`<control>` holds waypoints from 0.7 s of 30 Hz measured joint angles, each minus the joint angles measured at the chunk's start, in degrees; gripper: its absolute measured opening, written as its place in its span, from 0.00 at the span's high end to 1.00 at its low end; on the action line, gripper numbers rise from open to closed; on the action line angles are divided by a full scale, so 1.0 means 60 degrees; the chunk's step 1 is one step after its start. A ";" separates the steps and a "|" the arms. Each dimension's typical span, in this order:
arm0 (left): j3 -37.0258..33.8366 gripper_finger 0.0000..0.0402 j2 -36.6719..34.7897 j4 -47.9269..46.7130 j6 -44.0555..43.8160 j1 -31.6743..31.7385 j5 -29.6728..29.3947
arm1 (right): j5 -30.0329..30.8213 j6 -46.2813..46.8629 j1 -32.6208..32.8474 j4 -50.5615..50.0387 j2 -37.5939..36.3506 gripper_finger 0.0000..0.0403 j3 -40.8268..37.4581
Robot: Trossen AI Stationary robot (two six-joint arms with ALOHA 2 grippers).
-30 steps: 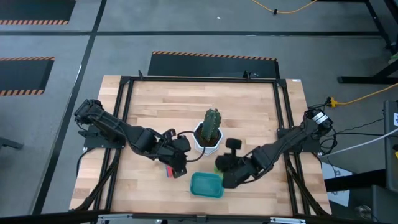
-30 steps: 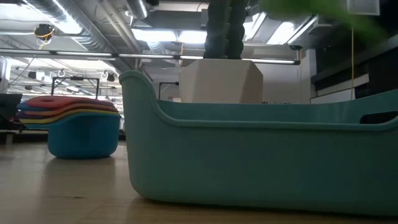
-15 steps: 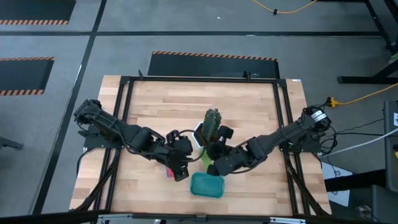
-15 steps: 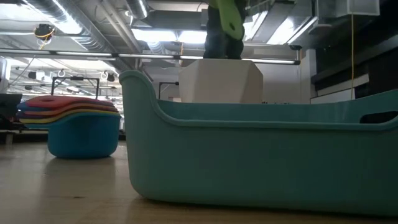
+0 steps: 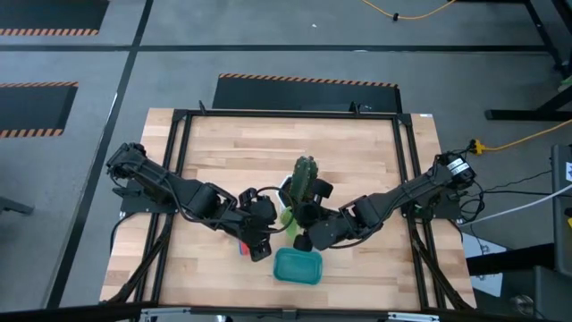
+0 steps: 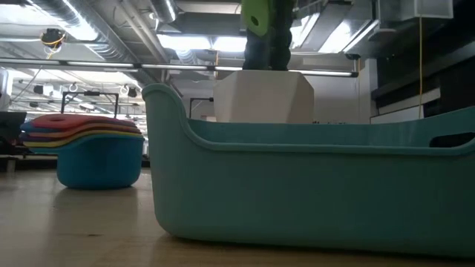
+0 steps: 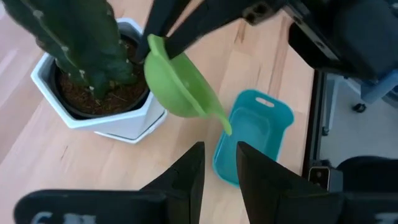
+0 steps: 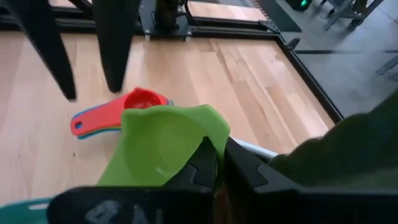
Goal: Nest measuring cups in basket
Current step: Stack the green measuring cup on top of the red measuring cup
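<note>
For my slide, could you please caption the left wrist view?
Right gripper carries a green measuring cup past the potted cactus above the teal basket.

No readable text, labels or numbers anywhere.

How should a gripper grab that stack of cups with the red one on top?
Best by the handles. The nested cup stack lies on the table with its flat handles fanned out together to one side, the red one on top. Coming in level from that handle side, the fingers could likely pinch the handles; the round bowl looks wider and harder to clamp.
</note>
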 joint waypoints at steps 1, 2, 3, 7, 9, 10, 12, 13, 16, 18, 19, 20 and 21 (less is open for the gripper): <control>0.0000 0.79 0.0000 -0.0003 -0.0086 0.0011 -0.0015 | -0.0001 -0.0024 0.0003 0.0058 0.0002 0.96 0.0000; 0.0000 0.79 0.0000 0.0002 -0.0202 0.0015 -0.0050 | 0.0000 -0.0022 0.0000 0.0091 0.0001 0.96 0.0000; 0.0000 0.79 0.0000 0.0004 -0.0311 0.0015 -0.0111 | 0.0001 -0.0019 0.0000 0.0110 0.0001 0.96 0.0000; 0.0000 0.79 0.0000 0.0151 -0.0409 0.0048 -0.0456 | -0.0002 -0.0029 0.0000 0.0109 0.0000 0.96 -0.0004; 0.0000 0.79 0.0000 0.0160 -0.0513 0.0125 -0.0662 | -0.0005 -0.0022 0.0000 0.0102 0.0002 0.96 -0.0004; 0.0000 0.79 0.0003 0.0164 -0.0513 0.0167 -0.0784 | -0.0009 -0.0022 0.0004 0.0100 0.0003 0.96 -0.0004; 0.0000 0.79 0.0004 0.0236 -0.0513 0.0243 -0.1019 | -0.0014 0.0021 0.0004 0.0076 0.0000 0.96 -0.0007; 0.0000 0.79 0.0004 0.0304 -0.0507 0.0272 -0.1097 | -0.0020 0.0053 0.0000 0.0072 0.0000 0.96 -0.0007; -0.0001 0.79 0.0004 0.0498 -0.0352 0.0353 -0.1271 | -0.0027 0.0269 0.0000 0.0069 0.0004 0.96 -0.0007; -0.0001 0.79 0.0004 0.0559 -0.0284 0.0418 -0.1357 | -0.0022 0.0269 0.0000 0.0069 0.0000 0.96 -0.0007; -0.0002 0.79 0.0004 0.0600 -0.0287 0.0455 -0.1389 | -0.0023 0.0273 0.0000 0.0077 0.0000 0.96 -0.0007; -0.0004 0.79 0.0004 0.0644 -0.0287 0.0484 -0.1403 | -0.0023 0.0272 0.0000 0.0088 0.0001 0.96 -0.0007; -0.0004 0.79 0.0004 0.0687 -0.0284 0.0521 -0.1410 | -0.0023 0.0266 0.0000 0.0094 0.0000 0.96 -0.0007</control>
